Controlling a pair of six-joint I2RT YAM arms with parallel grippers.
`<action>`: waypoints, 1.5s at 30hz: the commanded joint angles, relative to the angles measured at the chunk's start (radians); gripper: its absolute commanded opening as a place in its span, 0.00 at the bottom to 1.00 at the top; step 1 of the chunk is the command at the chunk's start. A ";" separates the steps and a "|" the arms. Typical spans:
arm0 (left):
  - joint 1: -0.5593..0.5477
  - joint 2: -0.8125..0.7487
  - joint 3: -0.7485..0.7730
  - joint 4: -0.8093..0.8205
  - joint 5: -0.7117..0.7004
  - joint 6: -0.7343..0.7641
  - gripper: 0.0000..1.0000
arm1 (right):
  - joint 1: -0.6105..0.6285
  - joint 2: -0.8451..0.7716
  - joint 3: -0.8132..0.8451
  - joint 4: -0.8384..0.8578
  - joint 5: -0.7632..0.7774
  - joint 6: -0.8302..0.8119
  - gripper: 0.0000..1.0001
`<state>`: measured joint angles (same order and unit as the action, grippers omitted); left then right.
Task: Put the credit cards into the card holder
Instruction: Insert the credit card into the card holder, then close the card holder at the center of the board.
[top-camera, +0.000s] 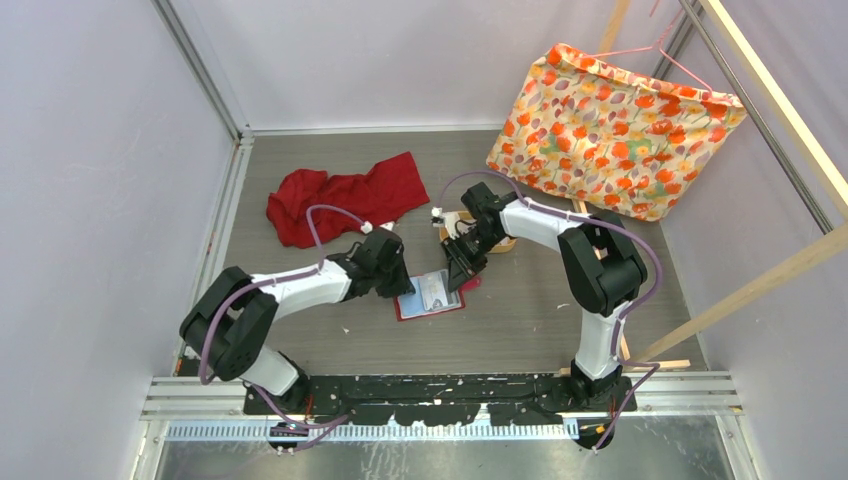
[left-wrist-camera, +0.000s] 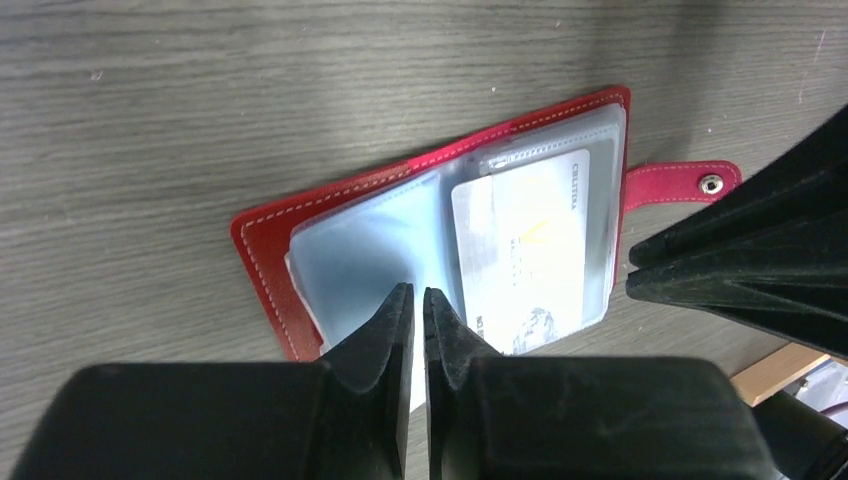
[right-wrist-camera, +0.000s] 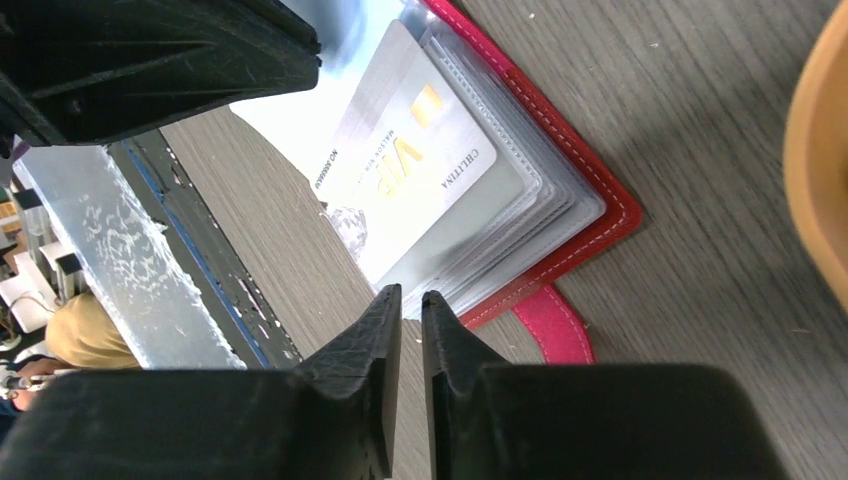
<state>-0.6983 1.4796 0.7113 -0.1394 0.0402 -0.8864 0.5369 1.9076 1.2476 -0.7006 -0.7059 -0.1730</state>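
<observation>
The card holder (top-camera: 415, 308) (left-wrist-camera: 265, 240) (right-wrist-camera: 600, 200) is a red wallet lying open on the table between my two grippers, snap tab (left-wrist-camera: 680, 183) sticking out. One whitish credit card (left-wrist-camera: 530, 250) (right-wrist-camera: 420, 170) with gold print sits in a clear sleeve on its tab side, one end past the sleeve's edge. My left gripper (left-wrist-camera: 418, 295) (top-camera: 405, 285) hovers over the pale empty sleeve at the fold, jaws shut to a sliver with nothing seen between them. My right gripper (right-wrist-camera: 412, 298) (top-camera: 460, 265) is at the sleeve stack's corner near the tab, jaws a narrow gap apart and empty.
A tan wooden tray (top-camera: 503, 243) (right-wrist-camera: 820, 170) lies just behind the wallet, mostly under the right arm. A crumpled red cloth (top-camera: 340, 200) is at the back left. A floral fabric (top-camera: 610, 130) hangs on a hanger at the back right. A wooden frame (top-camera: 760, 290) borders the right side.
</observation>
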 joint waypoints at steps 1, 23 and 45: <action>0.003 0.066 0.064 -0.027 0.010 0.033 0.09 | 0.000 -0.032 0.025 0.007 0.027 0.009 0.15; -0.006 0.155 0.105 0.162 0.228 -0.014 0.16 | -0.001 -0.054 0.063 -0.082 0.083 -0.094 0.23; 0.155 -0.370 -0.258 0.185 0.313 -0.031 0.94 | -0.218 -0.416 -0.265 -0.012 0.024 -0.259 0.71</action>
<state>-0.5777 1.0668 0.5228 0.0334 0.2520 -0.8238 0.3176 1.4723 0.9936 -0.8173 -0.7341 -0.5076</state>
